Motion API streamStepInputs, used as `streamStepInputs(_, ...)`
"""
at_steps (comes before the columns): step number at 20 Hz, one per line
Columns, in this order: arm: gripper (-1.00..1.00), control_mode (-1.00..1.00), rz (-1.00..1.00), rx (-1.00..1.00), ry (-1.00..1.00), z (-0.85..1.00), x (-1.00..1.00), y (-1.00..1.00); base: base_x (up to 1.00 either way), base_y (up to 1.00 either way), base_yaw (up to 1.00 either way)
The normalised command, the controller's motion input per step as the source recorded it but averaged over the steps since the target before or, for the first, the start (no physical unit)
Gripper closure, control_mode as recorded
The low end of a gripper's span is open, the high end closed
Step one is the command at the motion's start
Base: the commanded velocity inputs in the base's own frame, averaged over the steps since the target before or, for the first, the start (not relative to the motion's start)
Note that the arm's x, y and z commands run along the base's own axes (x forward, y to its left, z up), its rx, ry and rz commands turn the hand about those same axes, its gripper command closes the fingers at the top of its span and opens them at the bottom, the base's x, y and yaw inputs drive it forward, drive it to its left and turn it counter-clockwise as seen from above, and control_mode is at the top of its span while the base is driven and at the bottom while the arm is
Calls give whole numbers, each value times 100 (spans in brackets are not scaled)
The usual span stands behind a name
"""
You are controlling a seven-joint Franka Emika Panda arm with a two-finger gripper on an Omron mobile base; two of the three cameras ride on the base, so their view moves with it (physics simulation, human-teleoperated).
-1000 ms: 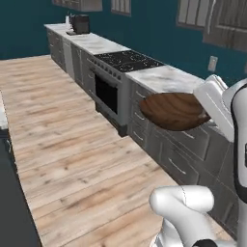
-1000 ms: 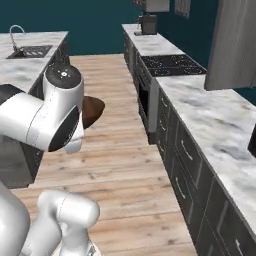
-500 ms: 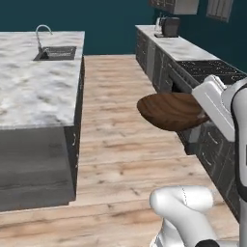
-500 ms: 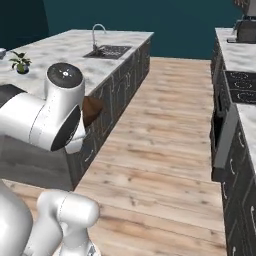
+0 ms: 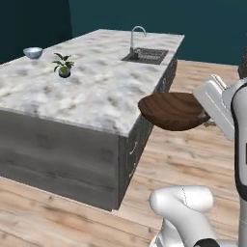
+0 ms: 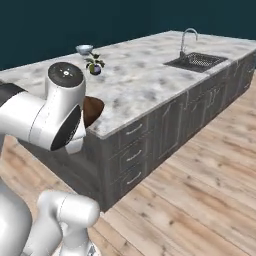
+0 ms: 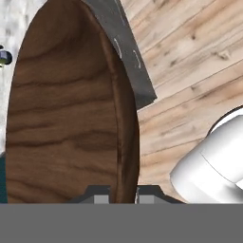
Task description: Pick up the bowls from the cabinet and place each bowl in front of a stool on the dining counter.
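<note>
A: So, where is the wood bowl point(image 5: 173, 111) now?

B: Up in the air, just off the near corner of the counter point(image 5: 91, 91), over the floor point(image 6: 200, 200). The gripper point(image 7: 122, 193) is clamped on its rim, one finger each side.

A: What worries you?

B: That pinch is thin. A wide bowl hanging off one edge can pivot or slip if the base jolts, I'd guess.

A: And the counter edge?

B: It sits close to the bowl's height. Swinging in low could knock the far rim against the marble and twist the bowl loose.

A: Anything on top?

B: A small plant point(image 5: 63, 64) and the white bowl point(image 5: 33, 52) farther back. A careless sweep might clip the plant.
</note>
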Motion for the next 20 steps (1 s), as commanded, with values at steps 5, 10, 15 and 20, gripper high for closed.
streamStepInputs(5,100,100,0,0,0,0,0,0,89,-1,79)
streamStepInputs(10,100,100,0,0,0,0,0,0,97,-1,76)
streamStepInputs(15,100,100,0,0,0,0,0,0,100,0,71)
streamStepInputs(20,100,100,0,0,0,0,0,0,100,0,62)
